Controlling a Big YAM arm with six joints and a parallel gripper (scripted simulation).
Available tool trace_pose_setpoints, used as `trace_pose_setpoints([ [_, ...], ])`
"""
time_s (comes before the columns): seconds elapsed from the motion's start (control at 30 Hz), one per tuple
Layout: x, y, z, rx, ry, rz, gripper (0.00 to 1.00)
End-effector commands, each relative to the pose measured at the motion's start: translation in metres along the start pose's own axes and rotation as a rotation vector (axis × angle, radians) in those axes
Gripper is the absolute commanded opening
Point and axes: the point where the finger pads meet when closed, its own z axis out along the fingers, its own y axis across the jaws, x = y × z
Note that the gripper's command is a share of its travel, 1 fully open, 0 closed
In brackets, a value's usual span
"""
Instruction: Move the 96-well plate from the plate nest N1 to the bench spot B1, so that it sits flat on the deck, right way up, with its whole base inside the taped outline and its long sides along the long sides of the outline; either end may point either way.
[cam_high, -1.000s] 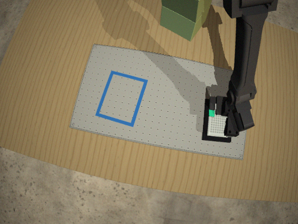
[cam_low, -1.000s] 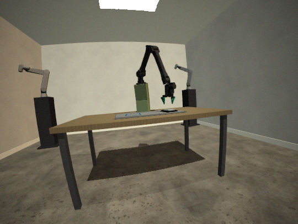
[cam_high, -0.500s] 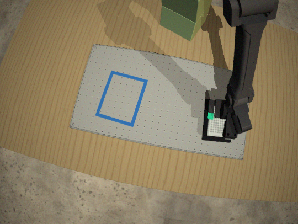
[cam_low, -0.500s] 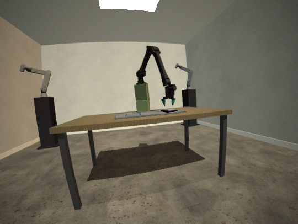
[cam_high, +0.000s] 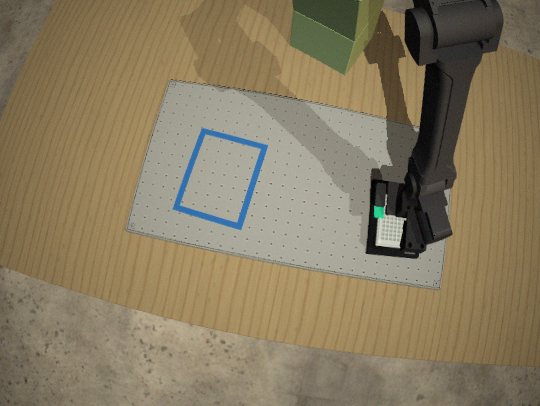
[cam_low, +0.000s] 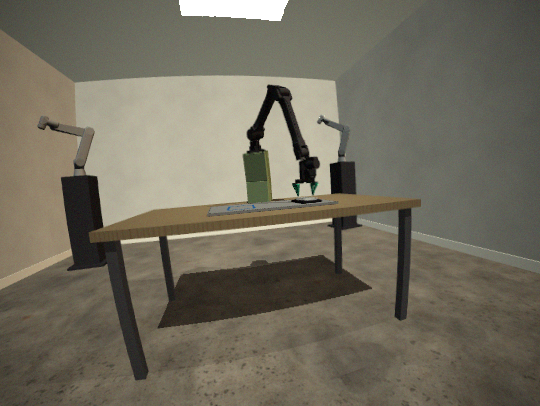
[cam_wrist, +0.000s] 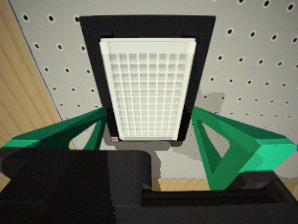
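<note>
White 96-well plate (cam_wrist: 146, 89) lies flat and right way up in the black plate nest (cam_wrist: 90, 30), filling the upper middle of the wrist view, its grid of wells facing the camera. Either side of its near end stand the green fingers of the gripper (cam_wrist: 150, 131), spread as wide as they go and closed on nothing; the left finger tip reaches in beside the plate's lower left corner, the right one beside its lower right corner (whether either tip touches the plate or the nest wall I cannot tell). The jaws straddle the plate's short width, so its long sides run between them.

In the top view the same pair sits at the lower right of the frame: the plate (cam_high: 390, 232) partly hidden under the dark arm (cam_high: 442, 115), one green fingertip showing at its upper left corner, and the nest (cam_high: 371, 246) resting near the right end of the grey perforated deck (cam_high: 310, 210). The blue taped outline (cam_high: 189, 170) lies well apart, toward the left end of the deck, with nothing inside it. The deck rests on a wooden table (cam_high: 75, 125). A green block (cam_high: 325, 45), the arm's pedestal, stands at the top centre of the frame.
</note>
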Motion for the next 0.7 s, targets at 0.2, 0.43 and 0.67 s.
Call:
trace_pose_setpoints([
  [0.2, -0.015, 0.002, 0.016, -0.011, -0.027, 0.0, 1.0],
  [0.43, -0.015, 0.001, 0.025, -0.01, -0.025, 0.001, 1.0],
  [0.67, -0.022, 0.004, 0.017, -0.015, -0.039, 0.003, 1.0],
])
